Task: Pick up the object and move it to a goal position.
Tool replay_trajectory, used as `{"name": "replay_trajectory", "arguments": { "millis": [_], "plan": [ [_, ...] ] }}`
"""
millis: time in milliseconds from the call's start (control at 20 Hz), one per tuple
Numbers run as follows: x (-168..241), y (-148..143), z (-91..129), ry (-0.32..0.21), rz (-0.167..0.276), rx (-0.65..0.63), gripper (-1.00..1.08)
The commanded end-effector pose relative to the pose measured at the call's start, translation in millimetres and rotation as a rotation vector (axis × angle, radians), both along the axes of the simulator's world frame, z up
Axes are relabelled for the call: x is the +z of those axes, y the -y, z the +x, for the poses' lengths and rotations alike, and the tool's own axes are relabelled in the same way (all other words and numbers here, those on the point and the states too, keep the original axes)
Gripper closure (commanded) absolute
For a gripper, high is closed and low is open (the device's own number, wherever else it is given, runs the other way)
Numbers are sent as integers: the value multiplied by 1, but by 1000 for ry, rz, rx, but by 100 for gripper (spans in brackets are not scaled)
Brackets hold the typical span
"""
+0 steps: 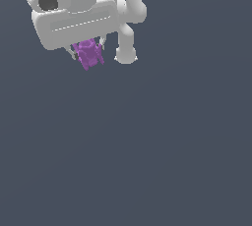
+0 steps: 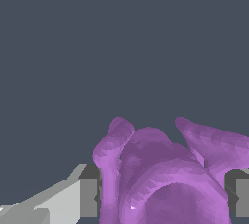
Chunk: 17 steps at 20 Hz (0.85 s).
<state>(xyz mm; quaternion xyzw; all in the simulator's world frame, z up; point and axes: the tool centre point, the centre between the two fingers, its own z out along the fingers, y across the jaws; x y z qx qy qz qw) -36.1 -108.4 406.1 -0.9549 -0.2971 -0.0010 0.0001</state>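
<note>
The object is a small bright purple lump, knobbly, with uneven lobes sticking out and faceted shading. In the wrist view it fills the lower part of the picture: rounded lobes, one pointed horn-like lobe, and a smooth curved hollow near its middle. It is much smaller than the white gripper body above it. The gripper's two fingers are closed on the object, one on each side, pads touching it. The object hangs below the gripper near the upper part of the exterior view's left, with the white arm beside it on the exterior view's right. The background is one flat dark blue-grey, with no visible edges, so the object's height cannot be told.
</note>
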Motion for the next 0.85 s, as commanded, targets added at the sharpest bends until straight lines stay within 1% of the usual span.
{"name": "replay_trajectory", "arguments": {
  "millis": [0,200,400,800],
  "plan": [
    [18,6,-6,-2,0,0,108],
    [39,12,-12,-2,0,0,108],
    [51,16,-15,-2,-1,0,108],
    [51,17,-14,-2,-1,0,108]
  ]
}}
